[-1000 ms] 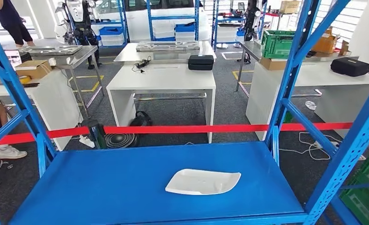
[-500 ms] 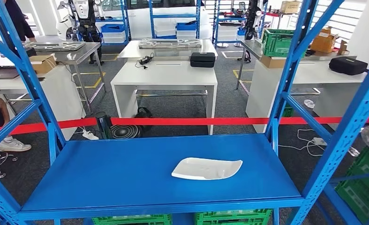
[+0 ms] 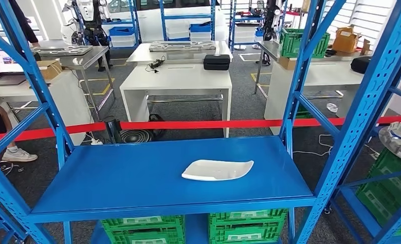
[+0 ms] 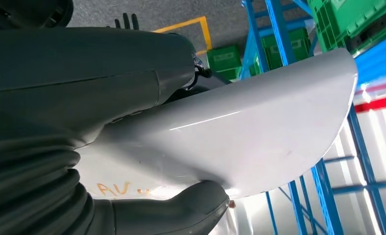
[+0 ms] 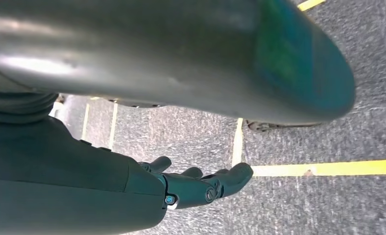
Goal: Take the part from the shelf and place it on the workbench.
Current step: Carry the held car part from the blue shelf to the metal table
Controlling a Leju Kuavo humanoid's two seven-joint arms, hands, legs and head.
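My whole head view has shifted since half a second ago; that's the camera moving, not the things. The blue shelf (image 3: 137, 178) now shows the green crates (image 3: 244, 226) below it more fully. A white part (image 3: 217, 170) lies right of the deck's middle, well clear of the edges and uprights. My left hand (image 4: 83, 98) grips another white panel (image 4: 259, 132), thumb against its edge. My right hand (image 5: 196, 186) hangs released, fingers apart.

Workshop (blue racking (image 3: 300, 81), workbenches (image 3: 178, 81), crates (image 3: 142, 230)).
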